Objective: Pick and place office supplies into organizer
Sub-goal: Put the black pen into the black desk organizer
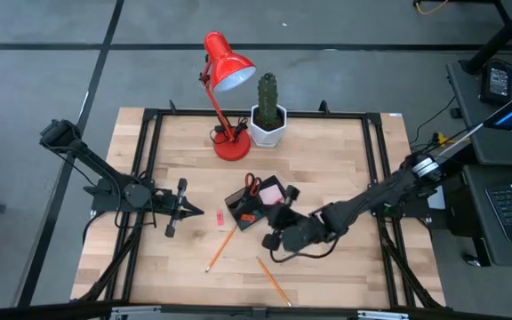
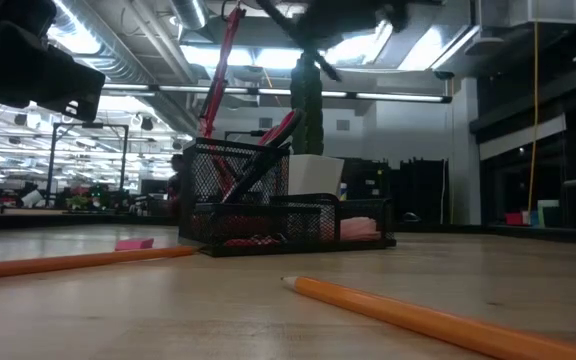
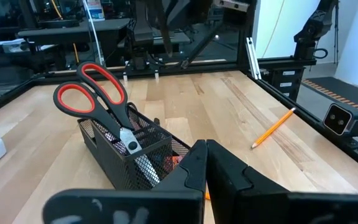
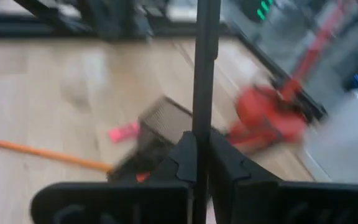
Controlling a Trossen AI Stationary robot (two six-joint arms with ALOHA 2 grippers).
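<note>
The black mesh organizer (image 1: 258, 203) stands at mid-table with red-handled scissors (image 3: 98, 99) upright in it, blades down. A pink sticky-note pad (image 1: 271, 192) lies in it too. Two orange pencils (image 1: 222, 248) (image 1: 274, 281) lie flat on the wood nearer the front edge. A small pink piece (image 1: 219, 216) lies left of the organizer. My right gripper (image 1: 283, 213) hovers at the organizer's right side, shut on a thin black pen (image 4: 204, 62). My left gripper (image 1: 185, 211) waits shut, to the left of the organizer, with nothing in it. My right gripper pinches the black pen's shaft (image 4: 199, 134) between its two fingers. The pen sticks out well past the fingertips as a straight dark rod, and its other end is hidden between the fingers. It is lifted clear of the table and the organizer.
A red desk lamp (image 1: 225, 89) and a cactus in a white pot (image 1: 268, 124) stand at the table's far edge, behind the organizer. A black frame rail (image 1: 376, 178) runs round the tabletop. Bare wood lies at the near left and far right.
</note>
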